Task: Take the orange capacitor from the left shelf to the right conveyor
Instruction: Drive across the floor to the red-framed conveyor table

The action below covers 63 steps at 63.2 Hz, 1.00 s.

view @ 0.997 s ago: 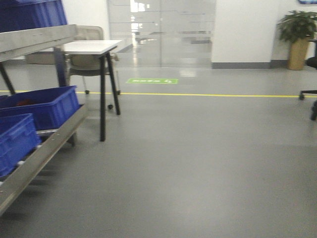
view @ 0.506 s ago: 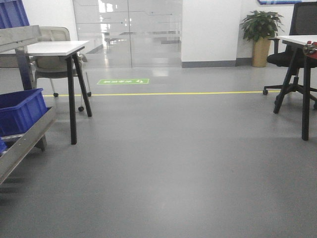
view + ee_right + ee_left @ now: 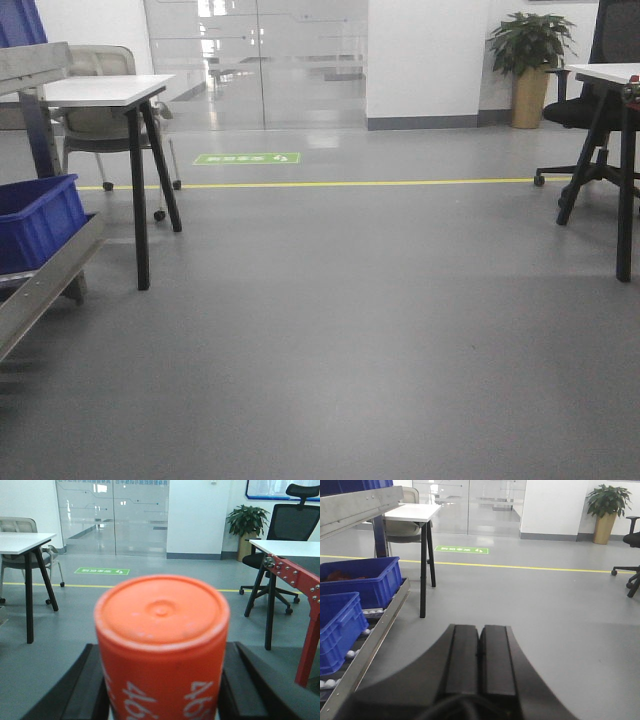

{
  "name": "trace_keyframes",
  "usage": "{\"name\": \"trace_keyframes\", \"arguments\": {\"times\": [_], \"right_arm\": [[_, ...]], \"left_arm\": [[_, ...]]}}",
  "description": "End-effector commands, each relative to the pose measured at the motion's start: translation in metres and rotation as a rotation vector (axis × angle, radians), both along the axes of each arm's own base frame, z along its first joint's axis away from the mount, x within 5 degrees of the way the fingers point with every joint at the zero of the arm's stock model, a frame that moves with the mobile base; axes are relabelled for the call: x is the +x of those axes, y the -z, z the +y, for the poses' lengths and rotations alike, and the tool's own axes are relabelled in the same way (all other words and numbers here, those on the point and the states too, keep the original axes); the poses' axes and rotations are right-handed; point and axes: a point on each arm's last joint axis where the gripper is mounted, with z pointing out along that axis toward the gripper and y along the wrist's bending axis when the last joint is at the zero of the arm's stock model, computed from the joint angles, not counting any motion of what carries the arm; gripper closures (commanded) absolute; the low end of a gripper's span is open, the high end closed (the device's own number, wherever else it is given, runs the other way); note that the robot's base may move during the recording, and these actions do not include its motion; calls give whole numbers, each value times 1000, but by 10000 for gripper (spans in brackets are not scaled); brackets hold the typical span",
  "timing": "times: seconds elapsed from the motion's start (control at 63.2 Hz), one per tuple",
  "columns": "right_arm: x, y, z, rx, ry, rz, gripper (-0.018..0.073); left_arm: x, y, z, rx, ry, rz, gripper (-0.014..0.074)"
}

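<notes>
The orange capacitor (image 3: pixel 161 645) fills the right wrist view, upright, with white "4680" print on its side. My right gripper (image 3: pixel 162 690) is shut on it, one black finger on each side. My left gripper (image 3: pixel 479 650) is shut and empty, its fingers pressed together, pointing over the grey floor. The left shelf (image 3: pixel 355 510) shows at the upper left of the left wrist view and at the left edge of the front view (image 3: pixel 30 62). The red front edge of the right conveyor (image 3: pixel 295 577), studded with silver bolts, shows at the right of the right wrist view.
Blue plastic bins (image 3: pixel 360 580) sit on the shelf's lower roller rack (image 3: pixel 375 630). A white table with black legs (image 3: pixel 105 92) and a chair stand beside the shelf. A black office chair (image 3: pixel 290 525), another white table (image 3: pixel 605 72) and a potted plant (image 3: pixel 530 45) are at the right.
The front view has swung to the right: the shelf and blue bins slid toward the left edge, and the right-hand table and office chair came into view.
</notes>
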Motion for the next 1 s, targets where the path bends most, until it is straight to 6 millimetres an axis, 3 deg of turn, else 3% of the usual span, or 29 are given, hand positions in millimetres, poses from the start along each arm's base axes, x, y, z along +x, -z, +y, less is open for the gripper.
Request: {"name": "trace_keyframes", "arguments": {"times": [0.0, 0.981], "right_arm": [[-1, -17, 0, -20, 7, -101, 441], [0, -17, 0, -20, 7, -99, 441]], "left_arm": [[-1, -10, 0, -9, 0, -99, 723], [-1, -10, 0, -9, 0, -101, 723]]}}
